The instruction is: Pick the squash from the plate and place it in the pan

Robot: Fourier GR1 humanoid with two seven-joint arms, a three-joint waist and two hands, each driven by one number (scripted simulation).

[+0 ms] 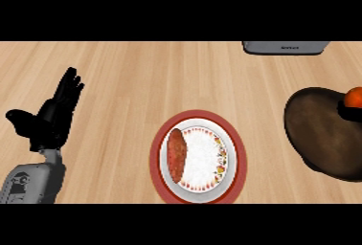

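The orange squash (355, 96) shows at the view's right edge, over the far right part of the dark brown pan (322, 136). Directly below it a black piece of my right hand (351, 112) pokes in from the edge; the rest of that hand is cut off. The red-rimmed white plate (158, 158) lies at the centre front, with a reddish-brown sweet potato (176, 155) on its left side. My left hand (51, 117) rests open at the far left, fingers up, well away from the plate.
A grey appliance (286, 47) stands at the back right edge of the wooden counter (141, 76). The pan is to the right of the plate, with a strip of bare counter between them.
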